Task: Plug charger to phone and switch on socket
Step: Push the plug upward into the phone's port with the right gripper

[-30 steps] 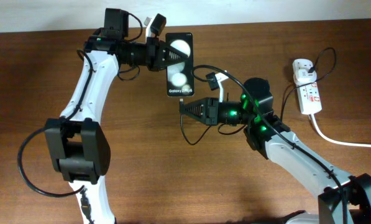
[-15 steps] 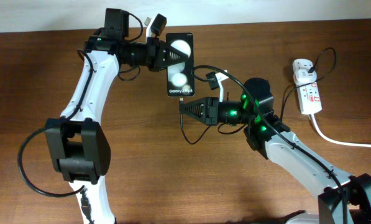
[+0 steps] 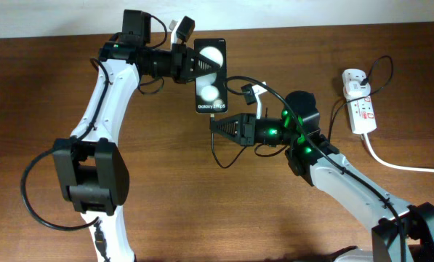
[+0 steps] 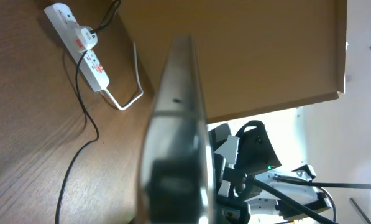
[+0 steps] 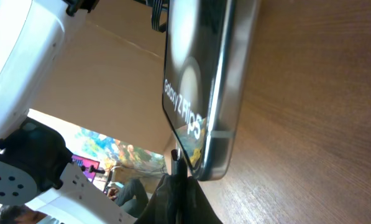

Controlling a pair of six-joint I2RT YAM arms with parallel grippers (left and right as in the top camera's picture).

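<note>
Overhead view shows you the left gripper (image 3: 196, 64) clamped on the phone (image 3: 211, 80), holding its upper half from the left edge, lettered face up. Just below the phone's bottom edge, your right gripper (image 3: 215, 125) is pinched together on the charger (image 5: 177, 160). In the right wrist view the black connector tip sits right at that bottom edge, though you cannot tell whether it is seated. The socket (image 3: 361, 108) lies on the bench (image 3: 166, 189), well to the phone's right.
</note>
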